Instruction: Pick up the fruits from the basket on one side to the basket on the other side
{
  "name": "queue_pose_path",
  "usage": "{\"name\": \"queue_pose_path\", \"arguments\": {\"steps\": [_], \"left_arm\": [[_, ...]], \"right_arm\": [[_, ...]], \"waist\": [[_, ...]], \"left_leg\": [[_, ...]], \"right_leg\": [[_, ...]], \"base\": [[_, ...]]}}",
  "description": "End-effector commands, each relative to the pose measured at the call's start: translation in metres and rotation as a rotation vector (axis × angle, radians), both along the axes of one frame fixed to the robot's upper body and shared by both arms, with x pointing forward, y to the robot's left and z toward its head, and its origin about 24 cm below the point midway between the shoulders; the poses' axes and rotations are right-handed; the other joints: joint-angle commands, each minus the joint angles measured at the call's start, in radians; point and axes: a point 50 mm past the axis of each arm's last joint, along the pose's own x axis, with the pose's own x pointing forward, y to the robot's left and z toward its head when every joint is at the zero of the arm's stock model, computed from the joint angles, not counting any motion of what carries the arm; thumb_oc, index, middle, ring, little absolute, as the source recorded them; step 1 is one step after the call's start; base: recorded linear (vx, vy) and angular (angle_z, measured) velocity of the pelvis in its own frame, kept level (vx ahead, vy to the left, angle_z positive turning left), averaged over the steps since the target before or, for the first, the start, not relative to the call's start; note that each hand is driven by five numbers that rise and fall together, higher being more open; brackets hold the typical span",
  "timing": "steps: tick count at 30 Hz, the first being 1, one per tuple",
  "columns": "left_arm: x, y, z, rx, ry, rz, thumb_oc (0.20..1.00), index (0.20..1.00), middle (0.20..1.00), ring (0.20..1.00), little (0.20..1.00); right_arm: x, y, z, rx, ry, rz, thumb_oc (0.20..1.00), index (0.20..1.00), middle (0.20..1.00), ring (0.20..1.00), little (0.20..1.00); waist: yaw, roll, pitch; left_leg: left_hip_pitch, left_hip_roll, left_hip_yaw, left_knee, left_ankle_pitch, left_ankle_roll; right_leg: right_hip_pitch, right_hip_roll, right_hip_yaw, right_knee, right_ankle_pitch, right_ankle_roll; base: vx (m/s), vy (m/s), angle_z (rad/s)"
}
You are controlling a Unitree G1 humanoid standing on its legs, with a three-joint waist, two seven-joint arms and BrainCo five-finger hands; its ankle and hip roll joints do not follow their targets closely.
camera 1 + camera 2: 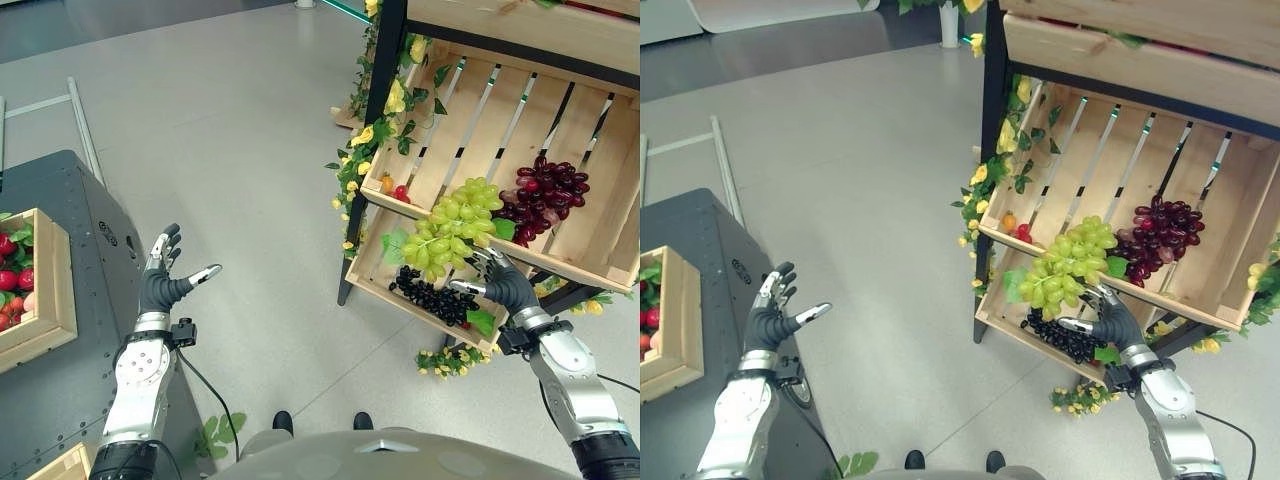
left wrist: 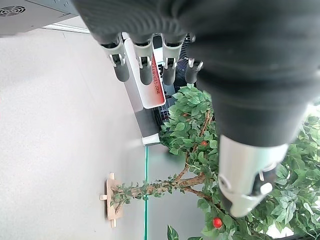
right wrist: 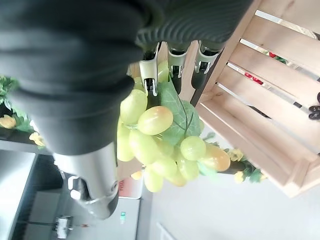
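A bunch of green grapes (image 1: 452, 225) with a leaf hangs in front of the slatted wooden crate (image 1: 520, 110) on the stand at the right. My right hand (image 1: 508, 283) is open just below it, not gripping it; in the right wrist view the green grapes (image 3: 160, 145) hang against my fingers (image 3: 150, 65). Dark red grapes (image 1: 545, 195) lie in the upper crate, black grapes (image 1: 432, 295) in the lower one. My left hand (image 1: 160, 285) is open and empty by the grey table. A wooden box (image 1: 60, 270) of red fruits (image 1: 8, 270) sits at the far left.
A small orange and a red fruit (image 1: 393, 188) rest in the upper crate's left corner. A garland of yellow flowers and leaves (image 1: 380, 120) runs down the stand's black post. The grey table (image 1: 70, 200) holds the left box. Bare floor lies between table and stand.
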Motion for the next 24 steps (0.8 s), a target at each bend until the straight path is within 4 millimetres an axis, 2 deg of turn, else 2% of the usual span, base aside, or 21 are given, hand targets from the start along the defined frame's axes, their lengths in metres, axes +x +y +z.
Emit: {"name": "queue_pose_path", "arguments": {"steps": [1,11,17,24], "left_arm": [[0.009,0.009,0.018,0.054,-0.098,0.002,1.000,1.000,1.000,1.000,1.000],[0.009,0.009,0.019,0.046,-0.106,0.006,1.000,1.000,1.000,1.000,1.000],[0.009,0.010,0.019,0.051,-0.105,0.014,1.000,1.000,1.000,1.000,1.000],[0.008,0.009,0.019,0.049,-0.104,0.016,1.000,1.000,1.000,1.000,1.000]], "right_arm": [[0.026,0.015,0.089,0.109,-0.477,0.081,1.000,1.000,1.000,1.000,1.000],[0.026,0.020,0.096,0.142,-0.507,0.109,1.000,1.000,1.000,1.000,1.000],[0.028,0.033,0.103,0.249,-0.560,0.142,1.000,1.000,1.000,1.000,1.000],[0.031,0.036,0.110,0.345,-0.614,0.121,1.000,1.000,1.000,1.000,1.000]], "waist": [[-0.007,-0.052,-0.011],[-0.006,-0.052,-0.012],[-0.002,-0.050,-0.011],[0.000,-0.047,-0.011]], "left_leg": [[0.068,-0.038,-0.020,0.022,-0.110,0.029],[0.067,-0.040,-0.019,0.022,-0.109,0.030],[0.066,-0.040,-0.019,0.023,-0.108,0.029],[0.065,-0.043,-0.019,0.025,-0.103,0.030]], "right_leg": [[0.024,-0.039,-0.030,0.046,-0.023,0.079],[0.023,-0.039,-0.031,0.050,-0.022,0.078],[0.022,-0.041,-0.029,0.048,-0.021,0.077],[0.023,-0.042,-0.029,0.050,-0.017,0.075]], "base": [[0.00,0.000,0.00],[0.00,0.000,0.00],[-0.01,-0.001,0.00],[0.00,0.000,0.00]]}}
